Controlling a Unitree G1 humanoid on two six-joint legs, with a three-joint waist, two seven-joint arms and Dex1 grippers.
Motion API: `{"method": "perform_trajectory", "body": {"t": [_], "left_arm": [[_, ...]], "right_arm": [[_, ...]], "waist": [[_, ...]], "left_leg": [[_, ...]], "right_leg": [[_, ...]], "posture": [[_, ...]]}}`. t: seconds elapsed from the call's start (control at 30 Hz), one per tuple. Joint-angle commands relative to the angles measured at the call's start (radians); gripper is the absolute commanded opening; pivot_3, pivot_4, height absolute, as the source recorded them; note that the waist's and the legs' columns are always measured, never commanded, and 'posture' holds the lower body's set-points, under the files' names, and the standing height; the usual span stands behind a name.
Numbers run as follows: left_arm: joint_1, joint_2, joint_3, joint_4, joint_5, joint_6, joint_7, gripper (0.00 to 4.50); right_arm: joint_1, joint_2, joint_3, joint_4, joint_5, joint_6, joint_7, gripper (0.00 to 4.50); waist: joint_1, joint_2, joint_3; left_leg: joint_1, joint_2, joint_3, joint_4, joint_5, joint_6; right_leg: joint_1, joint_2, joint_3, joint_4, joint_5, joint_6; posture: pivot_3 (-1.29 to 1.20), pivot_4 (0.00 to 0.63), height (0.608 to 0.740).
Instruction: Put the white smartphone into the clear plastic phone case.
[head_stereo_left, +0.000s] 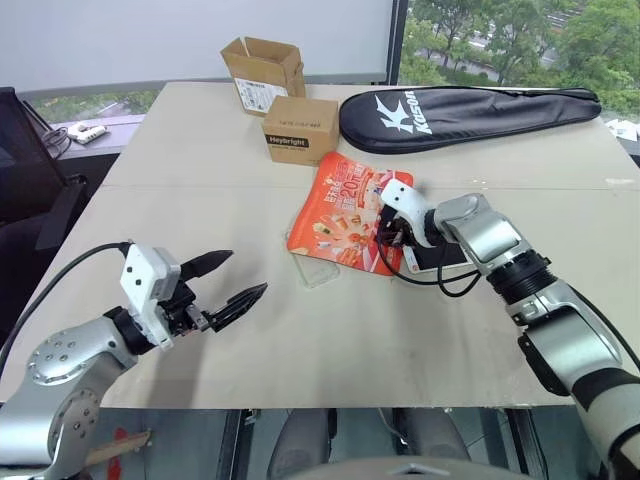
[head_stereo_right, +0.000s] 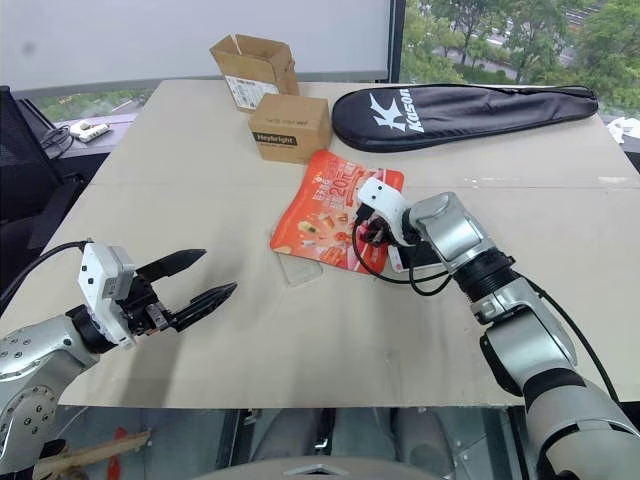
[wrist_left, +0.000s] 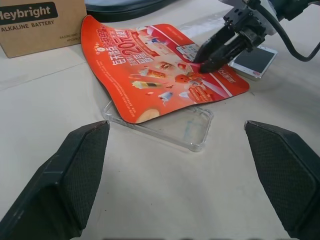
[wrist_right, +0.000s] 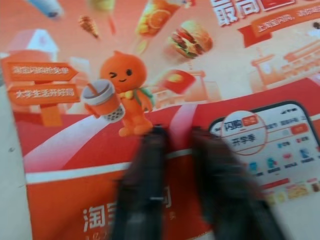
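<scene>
On the table (head_stereo_left: 200, 190) we take the red packet (head_stereo_left: 345, 210) as landmark. Partly under its near edge lies the clear plastic phone case (wrist_left: 172, 127). The white smartphone (wrist_left: 254, 61) lies just beside its right edge. The right gripper (wrist_left: 206, 62), fingers together, seems to touch the packet. Well apart to the left, the left gripper (head_stereo_left: 238, 279) hovers, fingers spread.

I see the red printed packet (wrist_left: 160, 70) covering one end of the clear plastic phone case (wrist_left: 172, 127). The right gripper (wrist_left: 207, 62) and its arm hide part of the white smartphone (wrist_left: 254, 61). Its fingers (wrist_right: 145, 190) are smeared in my right wrist view, their tips unreadable.
</scene>
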Motion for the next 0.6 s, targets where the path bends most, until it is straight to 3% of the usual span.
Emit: {"method": "perform_trajectory", "body": {"t": [0.03, 0.33, 0.6], "left_arm": [[0.002, 0.008, 0.029, -0.040, -0.002, -0.005, 0.009, 4.50], [0.009, 0.012, 0.028, -0.032, 0.002, -0.008, 0.004, 4.50], [0.009, 0.006, 0.023, -0.029, 0.015, -0.012, 0.010, 4.50]], "right_arm": [[0.026, 0.004, -0.004, 0.073, -0.030, 0.028, -0.028, 0.02], [0.021, 0.038, -0.116, 0.026, 0.006, -0.030, -0.064, 0.02], [-0.030, 0.117, -0.246, 0.108, 0.019, -0.284, -0.225, 0.02]], "waist": [[-0.001, -0.001, -0.001], [-0.008, 0.000, 0.000], [-0.013, 0.002, 0.002]], "left_leg": [[0.001, 0.000, 0.000, 0.000, 0.000, 0.000], [0.003, 0.000, 0.000, 0.000, 0.000, 0.000], [-0.004, 0.000, 0.000, -0.001, 0.001, -0.001]], "right_leg": [[0.000, 0.000, 0.000, 0.000, 0.000, -0.001], [0.004, 0.000, 0.000, 0.000, -0.001, -0.002], [-0.005, 0.002, 0.002, 0.001, 0.002, 0.002]], "posture": [[0.00, 0.150, 0.740], [0.00, 0.150, 0.740], [0.00, 0.150, 0.740]]}}
